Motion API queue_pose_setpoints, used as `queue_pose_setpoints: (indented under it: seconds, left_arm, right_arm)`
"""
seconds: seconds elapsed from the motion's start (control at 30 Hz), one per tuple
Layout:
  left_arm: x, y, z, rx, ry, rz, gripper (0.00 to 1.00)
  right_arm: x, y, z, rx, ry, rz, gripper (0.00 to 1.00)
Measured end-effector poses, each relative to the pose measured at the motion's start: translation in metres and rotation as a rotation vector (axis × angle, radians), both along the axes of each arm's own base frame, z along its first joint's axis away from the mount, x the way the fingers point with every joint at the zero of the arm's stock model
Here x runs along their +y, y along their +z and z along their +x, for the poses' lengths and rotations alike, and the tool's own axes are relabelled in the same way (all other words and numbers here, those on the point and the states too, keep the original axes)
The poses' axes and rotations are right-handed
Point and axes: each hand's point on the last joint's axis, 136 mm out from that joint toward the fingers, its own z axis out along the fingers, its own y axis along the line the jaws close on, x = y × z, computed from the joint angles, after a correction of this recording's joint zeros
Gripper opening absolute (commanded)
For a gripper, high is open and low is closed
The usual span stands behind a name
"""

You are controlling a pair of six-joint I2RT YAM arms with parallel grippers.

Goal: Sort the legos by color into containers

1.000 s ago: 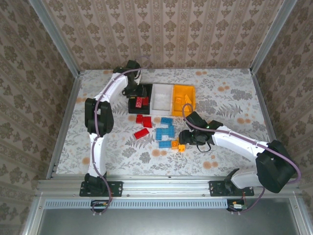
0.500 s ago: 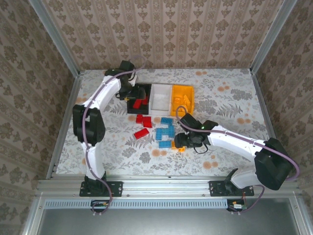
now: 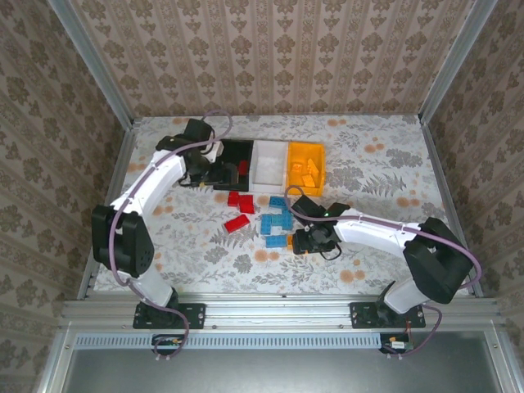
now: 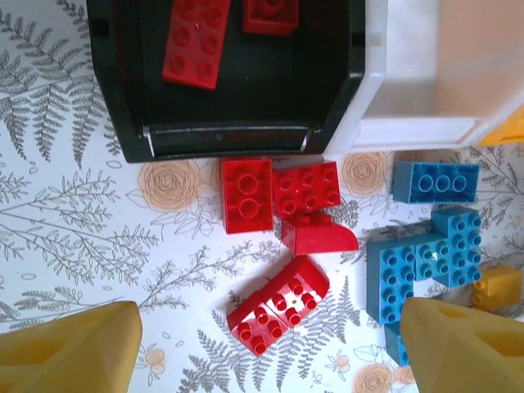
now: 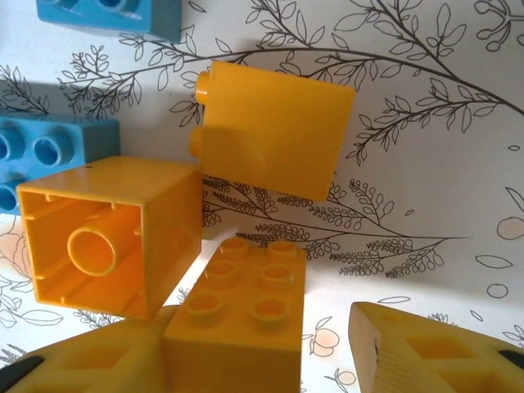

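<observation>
Top edge crops a red lego (image 4: 270,15), perhaps square.

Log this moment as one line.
left jaws: open, empty | right jaws: around orange lego, ungripped | black bin: two red legos inside

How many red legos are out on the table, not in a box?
4. By the black bin: a square one and a wider one side by side, a sloped one just nearer, a long one nearest. None look hidden.
</observation>
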Motion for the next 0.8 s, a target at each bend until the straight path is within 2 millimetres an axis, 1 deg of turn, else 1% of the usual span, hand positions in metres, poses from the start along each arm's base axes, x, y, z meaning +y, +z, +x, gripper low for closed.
queue_pose_setpoints:
  seconds: [0.27,0.33,0.47,0.57,0.6,0.67,0.77,0.8]
  left_arm:
    - [-0.001,0.01,-0.008,-0.025,-0.005,-0.032,0.9]
    - [-0.001,0.008,-0.009,-0.022,-0.006,-0.034,0.92]
    - [-0.001,0.004,-0.014,-0.006,-0.007,-0.04,0.95]
    - [-0.003,0.004,-0.017,0.003,-0.009,-0.055,0.98]
    - [-0.003,0.004,-0.019,0.005,-0.012,-0.063,0.99]
    - [-0.004,0.006,-0.024,0.004,-0.015,-0.08,1.0]
    - [-0.006,0.011,-0.032,-0.003,-0.021,-0.111,1.0]
    - [-0.007,0.013,-0.035,-0.005,-0.024,-0.123,1.0]
  right_arm:
    - [-0.002,-0.001,0.006,-0.024,-0.005,-0.022,0.36]
    - [-0.001,0.0,0.008,-0.031,-0.008,-0.023,0.35]
    - [-0.007,0.004,0.01,-0.041,-0.02,-0.034,0.33]
    - [-0.014,0.019,0.014,-0.071,-0.044,-0.013,0.34]
    - [-0.017,0.027,0.017,-0.093,-0.06,0.006,0.34]
    - [-0.026,0.043,0.025,-0.129,-0.097,0.034,0.34]
    - [-0.04,0.067,0.047,-0.178,-0.163,0.065,0.34]
    - [-0.043,0.077,0.059,-0.2,-0.182,0.074,0.35]
